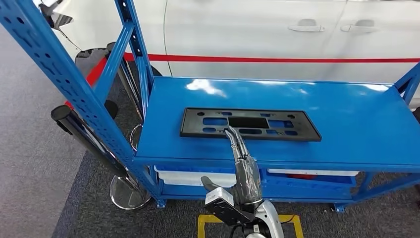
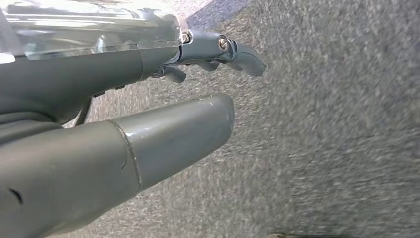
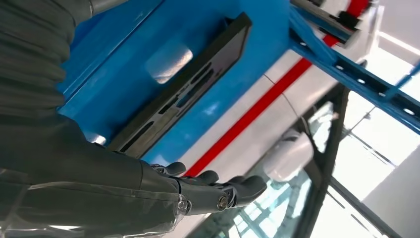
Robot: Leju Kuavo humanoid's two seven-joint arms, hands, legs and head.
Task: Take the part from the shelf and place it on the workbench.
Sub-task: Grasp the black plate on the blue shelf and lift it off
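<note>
A flat black part [image 1: 249, 124] with several cut-outs lies on the blue shelf [image 1: 346, 119], left of its middle. My right hand [image 1: 242, 161] reaches up from below the shelf's front edge. Its straight fingers [image 1: 233, 135] end at the near edge of the part, and nothing is held. In the right wrist view the part [image 3: 188, 84] lies on the blue surface beyond my right hand [image 3: 198, 191], apart from the fingers. My left hand [image 2: 148, 64] hangs over grey carpet, holding nothing, with a gap between thumb and fingers.
A slanted blue perforated upright [image 1: 64, 74] stands at the left of the shelf. A chrome post base [image 1: 128, 192] stands on the carpet beside it. A white car is close behind, beyond a red barrier belt. White bins [image 1: 188, 177] sit on the lower level.
</note>
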